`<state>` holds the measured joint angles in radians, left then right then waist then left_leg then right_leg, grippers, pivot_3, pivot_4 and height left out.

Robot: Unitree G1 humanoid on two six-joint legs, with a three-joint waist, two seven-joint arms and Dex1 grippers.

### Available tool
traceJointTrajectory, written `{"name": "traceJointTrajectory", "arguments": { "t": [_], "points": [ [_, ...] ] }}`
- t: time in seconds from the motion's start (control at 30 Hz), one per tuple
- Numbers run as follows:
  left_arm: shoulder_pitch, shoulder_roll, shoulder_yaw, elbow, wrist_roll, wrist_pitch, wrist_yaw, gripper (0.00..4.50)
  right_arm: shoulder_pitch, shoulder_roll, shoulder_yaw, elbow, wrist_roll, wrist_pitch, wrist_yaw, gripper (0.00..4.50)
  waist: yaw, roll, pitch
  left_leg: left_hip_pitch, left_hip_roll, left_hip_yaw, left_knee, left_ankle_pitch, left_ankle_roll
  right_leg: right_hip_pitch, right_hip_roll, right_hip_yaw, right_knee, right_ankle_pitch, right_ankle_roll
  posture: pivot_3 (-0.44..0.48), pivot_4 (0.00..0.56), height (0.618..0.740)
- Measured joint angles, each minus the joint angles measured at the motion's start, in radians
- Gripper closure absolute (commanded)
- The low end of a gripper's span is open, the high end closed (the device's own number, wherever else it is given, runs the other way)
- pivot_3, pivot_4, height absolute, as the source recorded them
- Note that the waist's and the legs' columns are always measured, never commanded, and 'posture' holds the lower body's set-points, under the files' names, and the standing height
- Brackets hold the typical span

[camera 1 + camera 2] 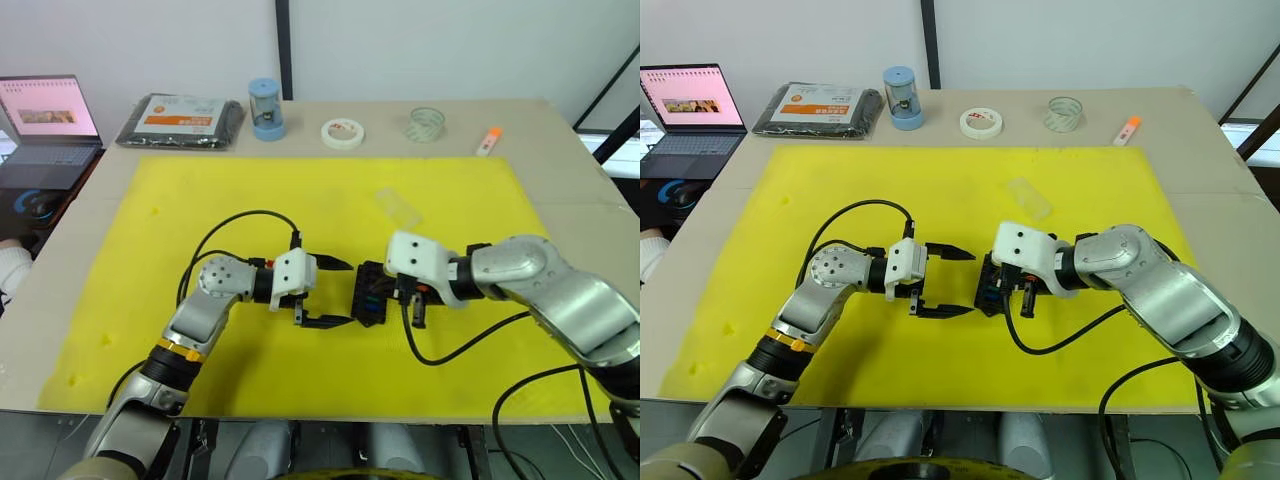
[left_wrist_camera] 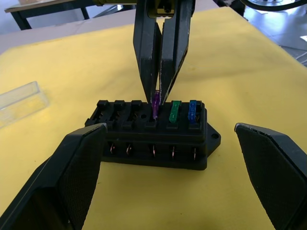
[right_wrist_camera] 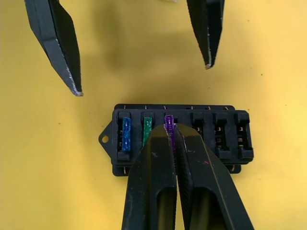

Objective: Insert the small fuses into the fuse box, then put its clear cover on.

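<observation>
One yellow mat (image 1: pixel 300 190) over table (image 1: pixel 560 140).

Most of the purple fuse (image 3: pixel 169 125) shows at the tip of the right gripper (image 3: pixel 174 136), whose closed fingers pinch it; how deep it sits in the fuse box (image 3: pixel 180 139) cannot be told. In the head views the right gripper hides much of the fuse box, and the fuses there are too small to distinguish. The clear cover (image 2: pixel 20 101) is cut by the left wrist view's edge. The laptop (image 1: pixel 45 125) is cropped at the frame edge, its screen content illegible.
</observation>
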<state>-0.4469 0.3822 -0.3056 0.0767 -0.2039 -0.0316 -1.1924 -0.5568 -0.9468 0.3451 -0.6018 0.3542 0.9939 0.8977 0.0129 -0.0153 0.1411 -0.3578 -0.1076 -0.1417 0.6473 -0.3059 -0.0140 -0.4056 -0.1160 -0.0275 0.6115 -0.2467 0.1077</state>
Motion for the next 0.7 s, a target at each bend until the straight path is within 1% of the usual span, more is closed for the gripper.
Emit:
{"name": "traceJointTrajectory", "arguments": {
  "t": [0.7],
  "points": [
    [0.0,-0.001,-0.004,0.0,0.001,-0.002,0.0,0.02,0.01,0.006,0.003,0.019,-0.008,-0.003,-0.013,4.5,0.0,0.0,0.0,0.0,0.0,0.0,0.0,0.0,0.0,0.0,0.0,0.0,0.0,0.0,0.0,0.0,0.15,0.74]
  ]
}}
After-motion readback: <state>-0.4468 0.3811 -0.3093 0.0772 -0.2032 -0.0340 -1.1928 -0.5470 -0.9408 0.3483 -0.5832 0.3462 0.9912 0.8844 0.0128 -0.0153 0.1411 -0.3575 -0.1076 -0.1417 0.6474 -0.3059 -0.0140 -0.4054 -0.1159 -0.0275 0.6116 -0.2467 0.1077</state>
